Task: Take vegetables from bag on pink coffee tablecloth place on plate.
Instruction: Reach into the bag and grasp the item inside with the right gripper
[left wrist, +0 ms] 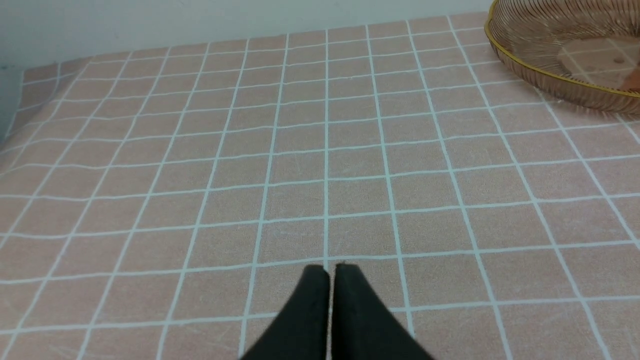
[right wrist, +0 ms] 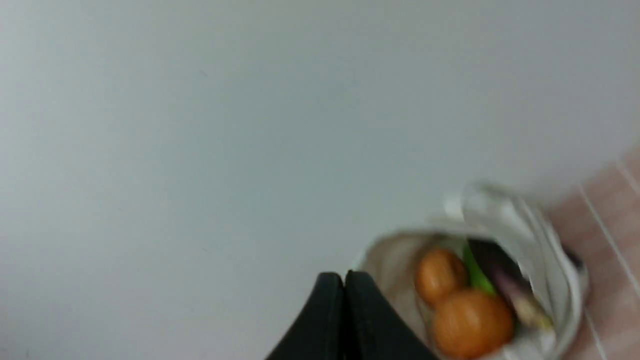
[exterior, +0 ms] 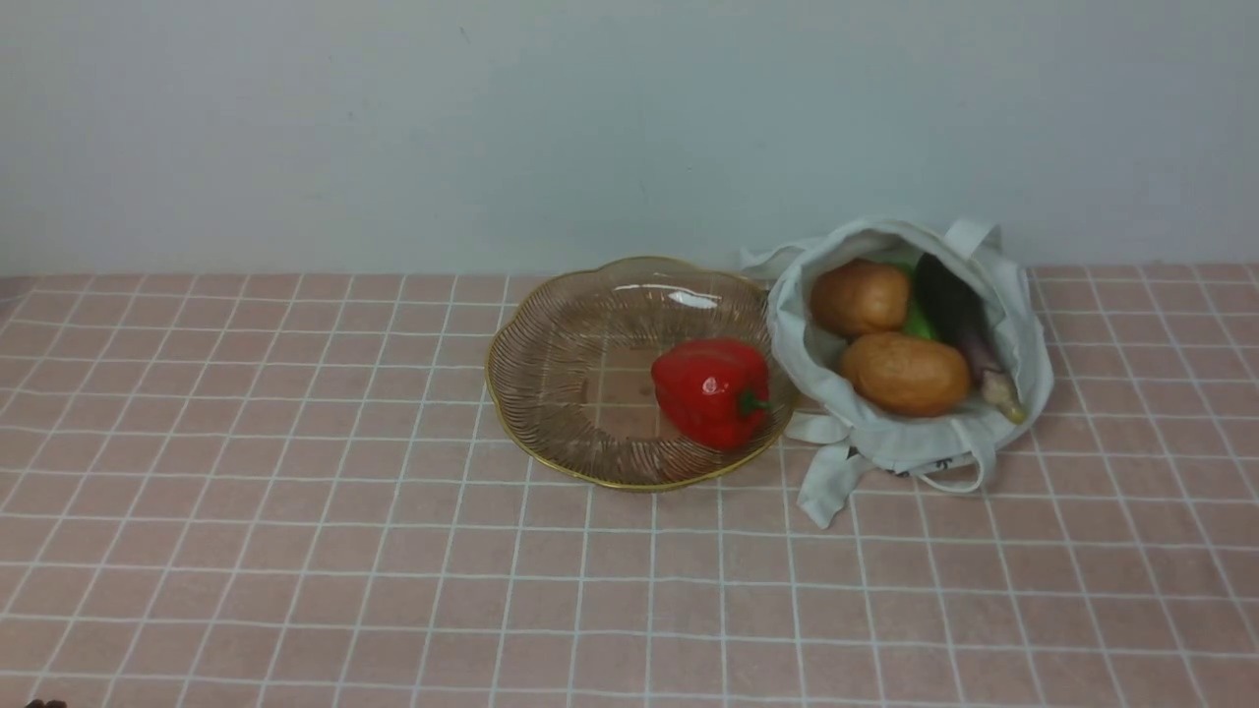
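Note:
A red bell pepper lies in the amber glass plate on the pink checked tablecloth. Right of the plate the off-white bag lies open, holding two potatoes, a green gourd and a dark eggplant. The front view shows neither arm. My left gripper is shut and empty over bare cloth, with the plate off to one side. My right gripper is shut and empty, beside the blurred bag and its potatoes.
A pale grey wall runs along the back of the table, just behind the plate and bag. The bag's strap handles trail onto the cloth toward the front. The cloth's edge shows in the left wrist view.

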Controlling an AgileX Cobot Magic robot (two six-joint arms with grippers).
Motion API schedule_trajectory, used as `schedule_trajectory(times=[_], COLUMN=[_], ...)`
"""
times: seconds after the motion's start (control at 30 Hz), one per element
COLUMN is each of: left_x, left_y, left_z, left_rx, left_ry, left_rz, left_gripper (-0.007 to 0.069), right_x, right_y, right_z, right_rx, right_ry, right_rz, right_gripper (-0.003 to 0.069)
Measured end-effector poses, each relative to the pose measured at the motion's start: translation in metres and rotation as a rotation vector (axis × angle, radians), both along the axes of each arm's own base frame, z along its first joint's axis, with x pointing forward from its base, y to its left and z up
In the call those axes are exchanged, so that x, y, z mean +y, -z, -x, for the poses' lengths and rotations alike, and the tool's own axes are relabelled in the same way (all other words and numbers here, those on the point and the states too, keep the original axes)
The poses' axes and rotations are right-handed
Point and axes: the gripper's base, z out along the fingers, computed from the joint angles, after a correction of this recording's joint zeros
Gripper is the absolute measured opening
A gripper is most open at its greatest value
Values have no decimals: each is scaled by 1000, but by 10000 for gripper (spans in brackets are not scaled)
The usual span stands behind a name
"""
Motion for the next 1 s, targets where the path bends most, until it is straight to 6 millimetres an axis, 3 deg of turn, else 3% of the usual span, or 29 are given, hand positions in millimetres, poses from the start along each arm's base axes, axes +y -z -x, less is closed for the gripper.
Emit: schedule_trajectory(times=[0.13, 0.27, 0.3, 0.4, 0.43, 0.57, 0.63, 0.7, 0.8, 1.0], left_x=[0, 0, 0, 0, 0, 0, 0, 0, 0, 0], left_y=[0, 0, 0, 0, 0, 0, 0, 0, 0, 0], left_z=[0, 0, 0, 0, 0, 0, 0, 0, 0, 0], left_rx=[0, 0, 0, 0, 0, 0, 0, 0, 0, 0], left_ry=[0, 0, 0, 0, 0, 0, 0, 0, 0, 0], left_rz=[0, 0, 0, 0, 0, 0, 0, 0, 0, 0], left_gripper=[-4, -4, -4, -4, -4, -4, -4, -4, -4, -4], right_x=[2, 4, 4, 2, 1, 5, 10, 26, 43, 53], right_y=[-59, -71, -65, -53, -42, -13, -4, 16, 27, 33], right_z=[0, -34, -52, -77, -100, -159, -175, -209, -240, -289], right_rx=[-43, 207, 363, 559, 707, 938, 972, 1032, 1057, 1063], right_ry=[16, -59, -107, -157, -202, -318, -375, -497, -588, -632], right_rz=[238, 437, 483, 513, 510, 452, 443, 451, 496, 556], right_gripper=[-15, -15, -15, -15, -15, -14, -9, 12, 53, 169])
